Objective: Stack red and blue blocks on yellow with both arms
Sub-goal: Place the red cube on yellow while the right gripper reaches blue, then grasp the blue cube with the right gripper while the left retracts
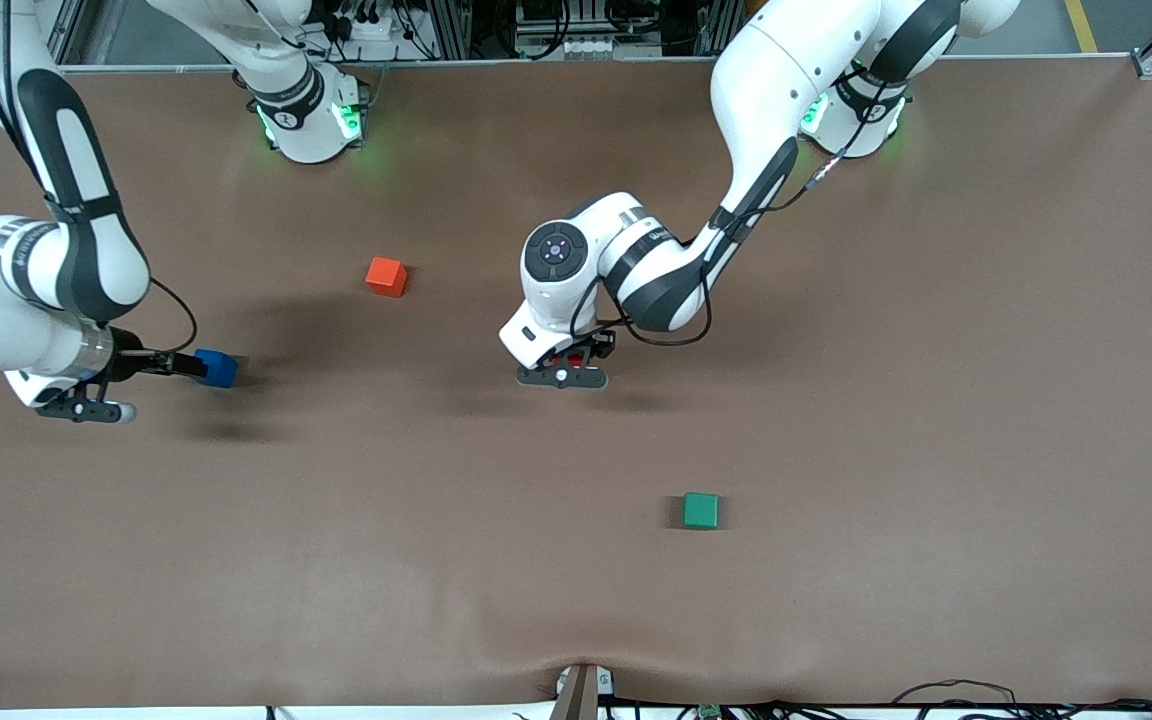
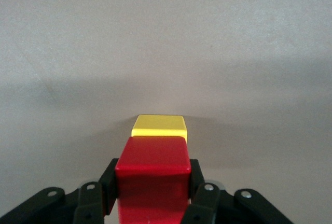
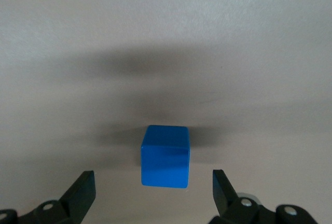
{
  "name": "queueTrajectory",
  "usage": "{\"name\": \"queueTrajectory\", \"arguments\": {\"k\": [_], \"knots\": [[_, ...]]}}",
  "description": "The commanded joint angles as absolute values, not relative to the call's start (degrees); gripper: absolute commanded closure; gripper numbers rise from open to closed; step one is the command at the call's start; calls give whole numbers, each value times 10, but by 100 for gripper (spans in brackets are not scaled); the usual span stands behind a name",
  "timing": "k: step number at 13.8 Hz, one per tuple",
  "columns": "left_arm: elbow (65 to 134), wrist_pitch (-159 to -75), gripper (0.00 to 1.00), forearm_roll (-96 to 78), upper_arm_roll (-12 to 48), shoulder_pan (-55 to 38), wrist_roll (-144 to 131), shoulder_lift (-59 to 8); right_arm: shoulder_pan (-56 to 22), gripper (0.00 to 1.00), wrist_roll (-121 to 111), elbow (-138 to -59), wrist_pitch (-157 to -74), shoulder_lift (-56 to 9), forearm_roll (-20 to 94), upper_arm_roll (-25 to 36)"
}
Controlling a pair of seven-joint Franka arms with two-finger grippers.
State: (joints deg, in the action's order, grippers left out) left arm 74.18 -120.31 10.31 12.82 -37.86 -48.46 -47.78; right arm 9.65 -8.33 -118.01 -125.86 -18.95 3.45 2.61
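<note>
The left claw point(image 2: 153, 195) pinched the red block point(image 2: 152, 175) over the yellow block point(image 2: 159, 126), while the right claw point(image 3: 153, 190) hung spread above the blue block point(image 3: 165, 155).

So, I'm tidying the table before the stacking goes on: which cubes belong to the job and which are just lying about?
In the job: red block, held in the left gripper; yellow cube under it; blue block, by the open right gripper.
Lying about: orange-red cube; green cube.
</note>
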Motion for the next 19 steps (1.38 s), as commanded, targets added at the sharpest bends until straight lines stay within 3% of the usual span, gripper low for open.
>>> {"name": "queueTrajectory", "arguments": {"k": [1,2,3,4,10,16,19], "knots": [[719,-1201,100,94,124,-384,-475,-493,108,0,-86,-1190,-1280,-198,43,18],[719,-1201,100,94,123,-385,-475,-493,107,0,-86,-1199,-1291,-199,43,18],[721,-1201,84,95,121,-388,-474,-493,106,0,-86,-1206,-1302,-199,43,18],[723,-1201,1,98,118,-390,-474,-493,109,0,-85,-1212,-1312,-201,43,18],[726,-1169,0,98,124,-391,-475,-458,107,0,-85,-1231,-1341,-214,43,18],[727,-1047,0,89,123,-355,-456,-327,106,0,-85,-1276,-1397,-214,43,18],[728,-983,0,49,120,-300,-392,-244,104,39,-84,-1274,-1393,-214,43,18]]}}
